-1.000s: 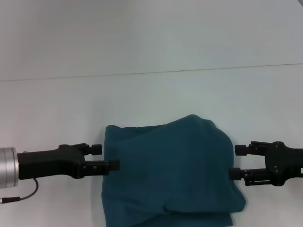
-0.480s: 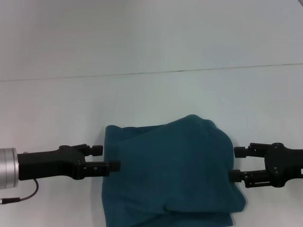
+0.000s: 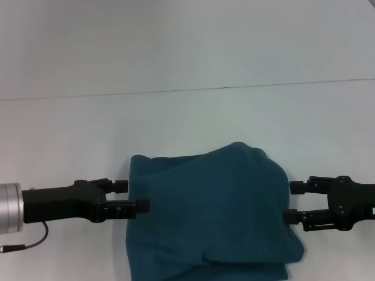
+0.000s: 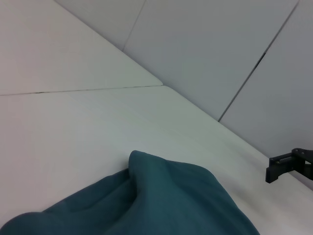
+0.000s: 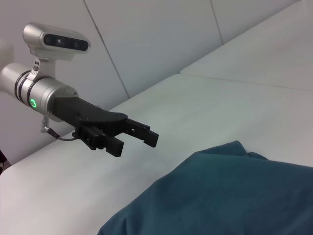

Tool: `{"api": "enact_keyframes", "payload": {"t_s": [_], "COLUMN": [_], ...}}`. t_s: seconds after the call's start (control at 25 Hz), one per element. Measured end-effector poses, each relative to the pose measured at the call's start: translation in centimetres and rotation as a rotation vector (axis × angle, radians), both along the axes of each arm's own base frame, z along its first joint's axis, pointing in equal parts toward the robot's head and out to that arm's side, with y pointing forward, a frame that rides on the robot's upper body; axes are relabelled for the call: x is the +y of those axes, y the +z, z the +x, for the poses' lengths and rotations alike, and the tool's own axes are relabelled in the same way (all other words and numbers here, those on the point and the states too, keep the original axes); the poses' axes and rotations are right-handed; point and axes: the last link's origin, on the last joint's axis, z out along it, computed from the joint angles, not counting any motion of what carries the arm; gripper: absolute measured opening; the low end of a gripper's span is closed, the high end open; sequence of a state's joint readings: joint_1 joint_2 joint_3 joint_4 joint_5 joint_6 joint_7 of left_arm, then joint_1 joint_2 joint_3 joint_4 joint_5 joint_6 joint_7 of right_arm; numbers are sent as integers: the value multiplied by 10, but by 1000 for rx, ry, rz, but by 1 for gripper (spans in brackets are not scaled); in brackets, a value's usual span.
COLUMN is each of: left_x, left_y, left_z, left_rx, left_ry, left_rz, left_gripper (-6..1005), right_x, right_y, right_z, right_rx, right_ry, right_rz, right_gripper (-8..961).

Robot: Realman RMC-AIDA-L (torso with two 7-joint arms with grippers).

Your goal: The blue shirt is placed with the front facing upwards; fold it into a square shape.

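The left gripper has its jaws wide open with nothing between them; one finger tip hovers above the left edge of the shirt, but it is not pinching the cloth. The right gripper is the same on the other side: jaws spread apart, holding nothing, tips just at the right edge of the shirt. In the right wrist view the left gripper shows clearly, fingers apart, hanging a little above the table beside the cloth. Almost nothing has changed in the last second. The right gripper sits in the same place, and the left gripper has slid only a tiny bit to the side. The shirt has not moved at all. It lies between the two grippers at the near edge of the table, already folded over into a thick, lumpy pile with a rounded hump on top. No letters show, only plain blue. I think the big folds are done, since the pile is close to a square, though the top right corner is puffy and round. With both grippers open and waiting at the sides, it looks like they have just let go, or are about to grab for one more tidy-up.
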State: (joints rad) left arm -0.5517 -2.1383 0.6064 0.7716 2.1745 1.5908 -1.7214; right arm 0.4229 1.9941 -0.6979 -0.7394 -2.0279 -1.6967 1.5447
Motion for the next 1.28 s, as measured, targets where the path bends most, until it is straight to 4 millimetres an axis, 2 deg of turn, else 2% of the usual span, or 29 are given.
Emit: {"api": "enact_keyframes", "payload": {"t_s": [1.28], "left_x": [0], "left_y": [-1], "left_z": [4], "left_rx": [1], "left_ry": [-20], "left_rz": [-17], "left_gripper": [934], "right_x": [-3], "right_y": [-4], "right_z": [-2], "right_rx": [-11], "right_ry": [24], "right_rz": [-38], "right_gripper": [915]}}
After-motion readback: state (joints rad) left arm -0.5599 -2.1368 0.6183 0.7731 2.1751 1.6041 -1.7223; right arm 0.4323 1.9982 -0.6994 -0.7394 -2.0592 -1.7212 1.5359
